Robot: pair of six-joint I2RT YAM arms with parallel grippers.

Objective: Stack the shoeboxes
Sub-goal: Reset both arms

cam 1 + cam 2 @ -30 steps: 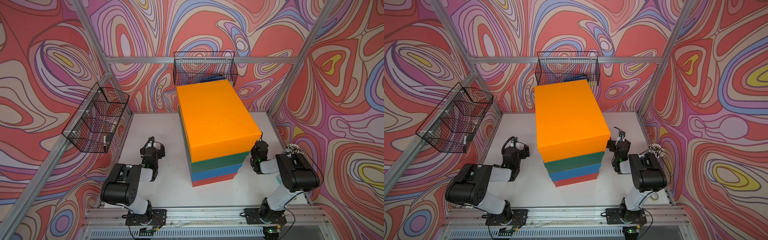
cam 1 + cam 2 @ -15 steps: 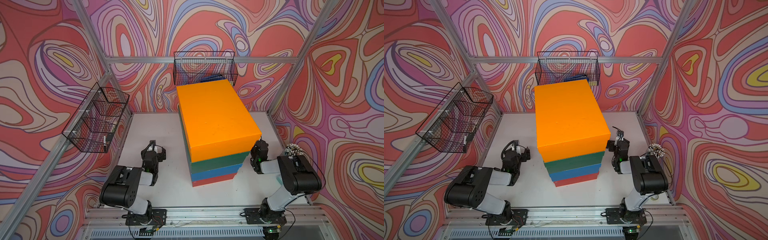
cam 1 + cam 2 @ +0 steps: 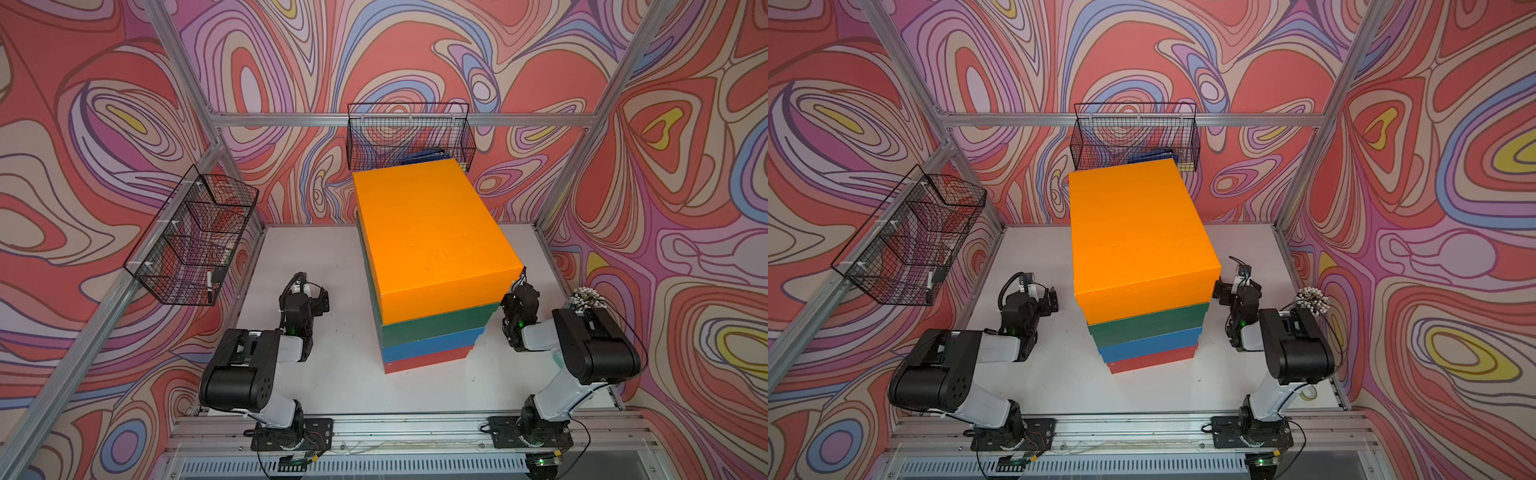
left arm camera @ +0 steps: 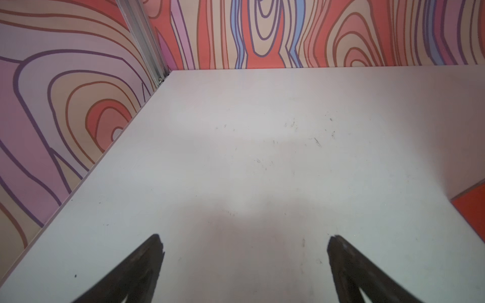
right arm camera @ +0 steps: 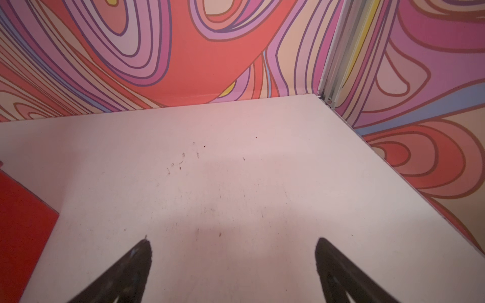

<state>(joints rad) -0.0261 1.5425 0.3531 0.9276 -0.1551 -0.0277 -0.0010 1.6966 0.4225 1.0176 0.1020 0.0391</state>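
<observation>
Four shoeboxes stand in one stack mid-table in both top views: orange (image 3: 432, 241) (image 3: 1138, 241) on top, then dark green (image 3: 436, 328), blue (image 3: 428, 349) and red (image 3: 424, 361) at the bottom. My left gripper (image 3: 318, 297) (image 4: 244, 251) is low over the table to the left of the stack, open and empty. My right gripper (image 3: 1227, 291) (image 5: 233, 251) is close to the stack's right side, also open and empty. Each wrist view shows only a corner of the red shoebox (image 4: 472, 210) (image 5: 21, 223) at its edge.
A black wire basket (image 3: 195, 237) hangs on the left wall. Another basket (image 3: 409, 137), on the back wall just behind the stack, holds something blue. A bundle of white-tipped sticks (image 3: 586, 297) sits by the right arm. White table (image 3: 324, 257) lies on both sides.
Both arms have shifted only slightly beside the stack. The grippers stay open and the boxes have not moved.
</observation>
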